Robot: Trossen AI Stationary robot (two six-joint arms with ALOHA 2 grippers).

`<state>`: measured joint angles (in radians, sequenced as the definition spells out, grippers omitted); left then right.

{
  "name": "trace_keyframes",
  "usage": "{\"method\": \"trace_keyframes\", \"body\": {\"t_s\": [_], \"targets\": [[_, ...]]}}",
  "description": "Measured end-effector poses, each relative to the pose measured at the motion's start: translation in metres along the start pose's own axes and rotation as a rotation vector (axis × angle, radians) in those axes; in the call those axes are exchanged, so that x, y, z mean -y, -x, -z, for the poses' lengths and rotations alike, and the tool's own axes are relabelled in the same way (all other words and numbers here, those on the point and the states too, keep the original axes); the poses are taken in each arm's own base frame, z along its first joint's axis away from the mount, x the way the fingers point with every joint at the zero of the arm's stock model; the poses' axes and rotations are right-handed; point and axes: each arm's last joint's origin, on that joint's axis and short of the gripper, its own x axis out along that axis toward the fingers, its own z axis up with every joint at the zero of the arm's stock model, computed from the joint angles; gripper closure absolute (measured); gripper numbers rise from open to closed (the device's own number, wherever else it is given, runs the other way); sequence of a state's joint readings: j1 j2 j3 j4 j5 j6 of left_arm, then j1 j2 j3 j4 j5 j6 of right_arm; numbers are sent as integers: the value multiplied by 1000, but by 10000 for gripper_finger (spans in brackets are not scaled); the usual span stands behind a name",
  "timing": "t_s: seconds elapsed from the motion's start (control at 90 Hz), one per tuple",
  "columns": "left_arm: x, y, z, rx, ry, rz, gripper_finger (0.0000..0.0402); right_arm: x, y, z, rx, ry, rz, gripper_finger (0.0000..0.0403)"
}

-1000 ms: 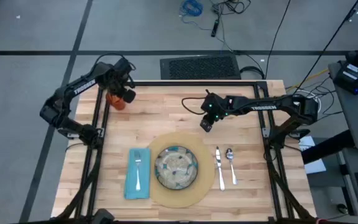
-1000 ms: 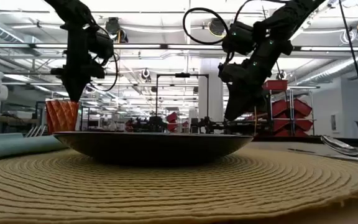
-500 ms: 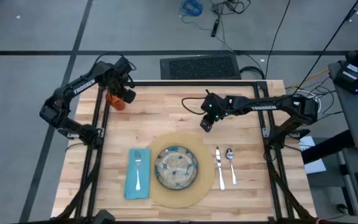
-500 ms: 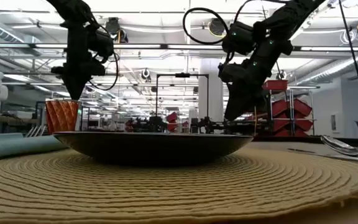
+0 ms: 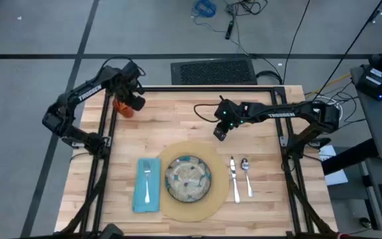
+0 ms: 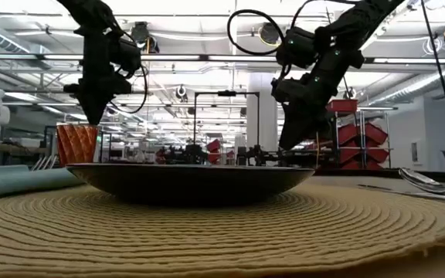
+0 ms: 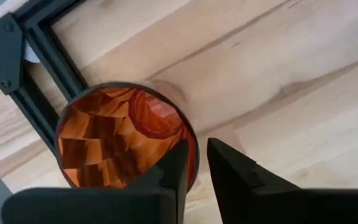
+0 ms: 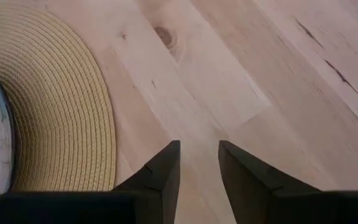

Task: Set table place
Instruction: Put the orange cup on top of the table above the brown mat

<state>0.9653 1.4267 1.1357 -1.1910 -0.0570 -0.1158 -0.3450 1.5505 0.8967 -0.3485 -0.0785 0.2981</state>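
A small orange cup [image 5: 123, 109] stands upright at the table's [image 5: 178, 116] far left corner, with my left gripper [image 5: 130, 101] shut on its rim from above. The place lies near the front edge. There, a speckled plate [image 5: 188, 178] sits on a round tan mat [image 5: 190, 204]. A fork [image 5: 147, 182] lies on a teal napkin [image 5: 140, 198] to the mat's left. A knife [image 5: 234, 178] and a spoon [image 5: 247, 174] lie to its right. My right gripper [image 5: 219, 131] hangs open above bare wood behind the mat, holding nothing. My left gripper pinches the cup's wall at the rim [image 7: 195, 144], with one finger [image 7: 178, 163] inside the cup and the other [image 7: 225, 163] outside. The fingers point down from above. The cup stays upright. The napkin hides its base in the low view.
A black metal frame [image 5: 105, 126] runs along the table's sides and far edge, close beside the cup. Bare wood lies between the cup and the mat and across the table's far half. A dark ribbed mat [image 5: 212, 71] lies on the floor beyond the far edge.
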Motion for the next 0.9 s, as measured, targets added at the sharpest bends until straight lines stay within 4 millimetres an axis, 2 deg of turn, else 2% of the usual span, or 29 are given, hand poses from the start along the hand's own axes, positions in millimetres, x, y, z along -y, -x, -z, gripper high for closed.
{"method": "trace_keyframes", "body": {"t_s": [0.389, 0.511, 0.622, 0.756, 0.9], "targets": [[3, -43, 5, -69, -52, 17, 353, 0, 0, 0, 4, 1, -1, 303], [11, -46, 1, -33, -143, 24, 386, 0, 0, 0, 5, 1, -1, 303], [33, -41, -3, 54, -257, 129, 398, 0, 0, 0, 4, 1, -1, 303], [72, -25, -4, 137, -399, 284, 400, 0, 0, 0, 2, 9, -1, 303], [117, -12, 6, 214, -550, 379, 401, 0, 0, 0, 2, -16, -3, 303]]}}
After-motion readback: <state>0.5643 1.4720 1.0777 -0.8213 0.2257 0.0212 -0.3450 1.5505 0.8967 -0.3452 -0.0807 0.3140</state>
